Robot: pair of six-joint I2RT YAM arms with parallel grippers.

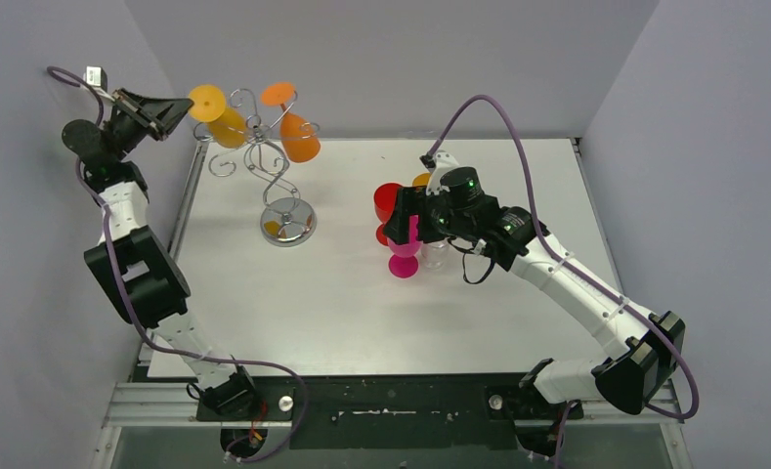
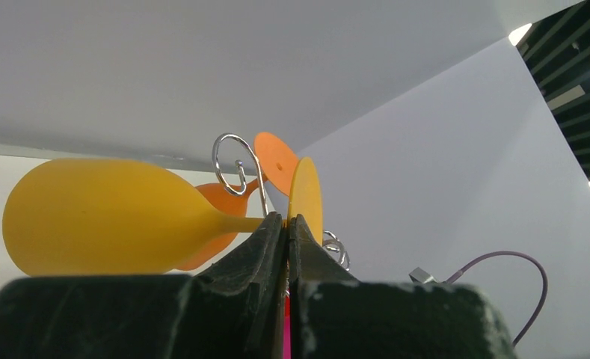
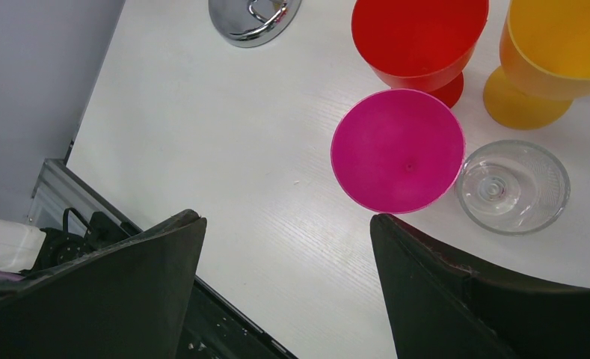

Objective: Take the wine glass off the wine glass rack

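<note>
Well, from above, my left fingers [image 1: 178,109] are raised at the far left corner. They are pressed together, tips at the flat round foot of the yellow wine glass [image 1: 227,127]. That glass is beside a curled arm of the wine glass rack [image 1: 287,217], a silver wire stand with a twisted stem. Its round, mirror-bright base sits on the white worktop [image 1: 313,313]. An orange wine glass [image 1: 300,137] hangs from the rack's other side. My right fingers [image 1: 407,227] hover over a cluster of standing glasses, well apart from the rack.

Through the left wrist, my two dark matte fingers meet along a thin slit. The smooth, opaque yellow bowl swells to the left and its slim stem runs right up to the tips. The foot stands edge-on just behind them. I cannot tell whether the stem is pinched or only lies behind. A shiny wire curl and the orange glass show beyond.

Through the right wrist, my fingers are spread wide and hold nothing. Only faintly grained worktop lies between them. Past the tips stand a pink glass [image 3: 398,149] seen down its conical bowl, a red glass [image 3: 419,34], an amber glass [image 3: 553,45] and a low, clear ribbed glass [image 3: 512,187]. The rack's polished base shows at the top edge.
</note>
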